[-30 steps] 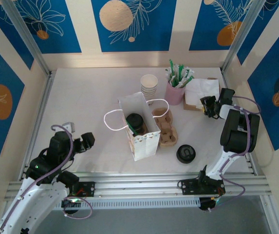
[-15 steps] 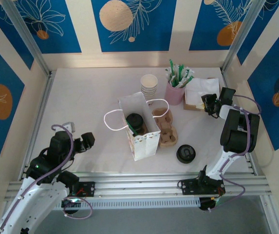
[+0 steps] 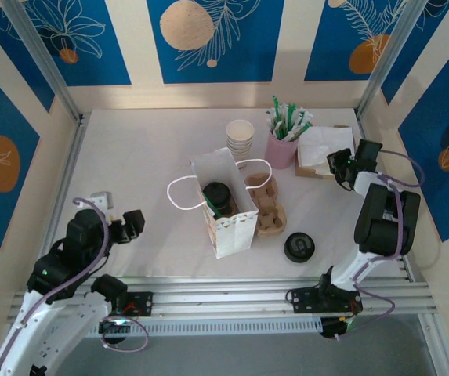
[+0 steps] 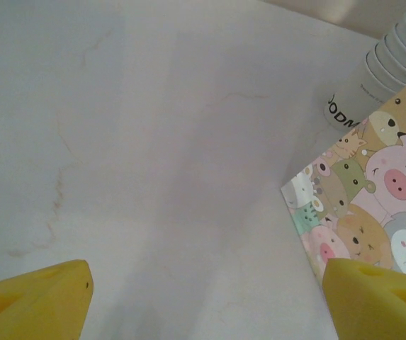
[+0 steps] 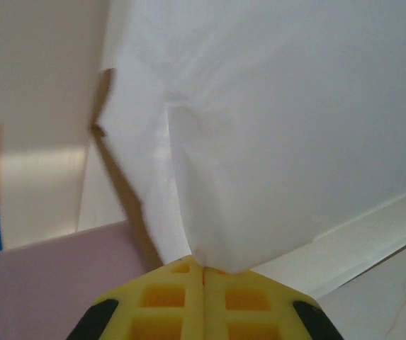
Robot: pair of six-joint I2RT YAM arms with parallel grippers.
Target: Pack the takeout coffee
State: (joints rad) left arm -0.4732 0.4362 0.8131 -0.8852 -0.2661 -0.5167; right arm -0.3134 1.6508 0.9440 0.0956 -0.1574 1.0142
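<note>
Our right fingers (image 5: 203, 273) now pinch a napkin (image 5: 273, 127) tight. Our left fingers (image 3: 132, 225) backed away, spread wide. The takeout coffee (image 3: 217, 194) already sits in the bag (image 3: 232, 229), between both fingers.

The bag (image 4: 373, 205) is showing pastel cartoon animals, the takeout coffee (image 3: 217, 193) a black lid, the tabletop (image 4: 153, 142) pale veining.
</note>
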